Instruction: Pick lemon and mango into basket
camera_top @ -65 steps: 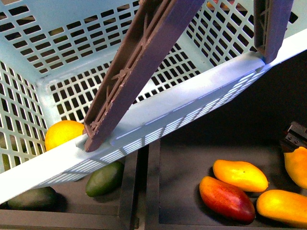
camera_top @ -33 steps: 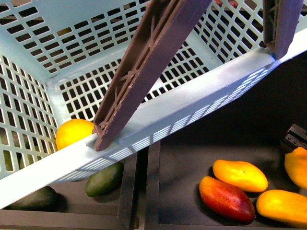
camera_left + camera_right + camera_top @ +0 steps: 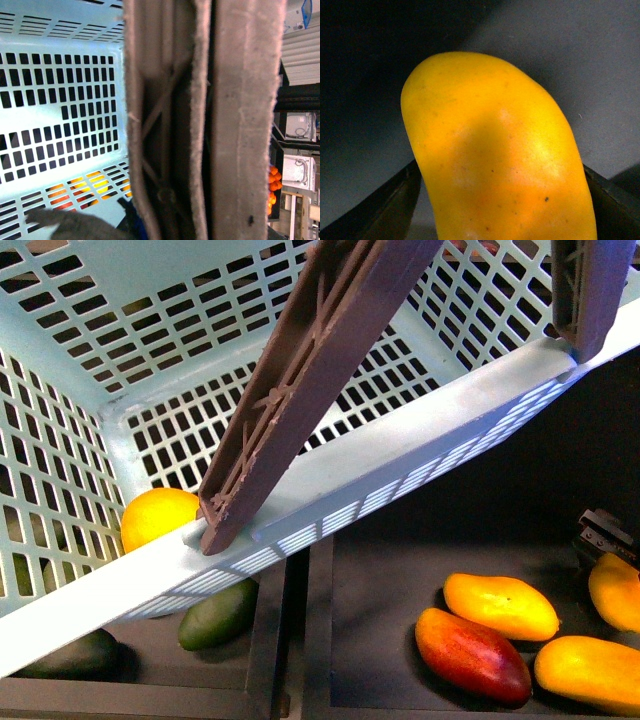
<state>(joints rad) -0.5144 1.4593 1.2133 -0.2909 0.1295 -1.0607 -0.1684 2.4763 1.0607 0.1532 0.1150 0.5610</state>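
The mango (image 3: pixel 615 590) is lying at the 3 o'clock edge of the front view, partly cut off, its long axis running from about 10 to 4 o'clock. The right gripper (image 3: pixel 603 540) is sitting at its 10 o'clock end. In the right wrist view the dark jaws are pressing on both flanks of the mango, whose rounded tip is pointing away from the camera. Two yellow mangoes (image 3: pixel 500 605) (image 3: pixel 590 670) and a red one (image 3: pixel 472 655) are resting just beside it at 8 o'clock. The lemon (image 3: pixel 158 517) is sitting inside the tilted basket (image 3: pixel 400 480), in its 8 o'clock corner against the rim. Brown handles (image 3: pixel 240 125) are filling the left wrist view, so I cannot tell how the left gripper's jaws are standing.
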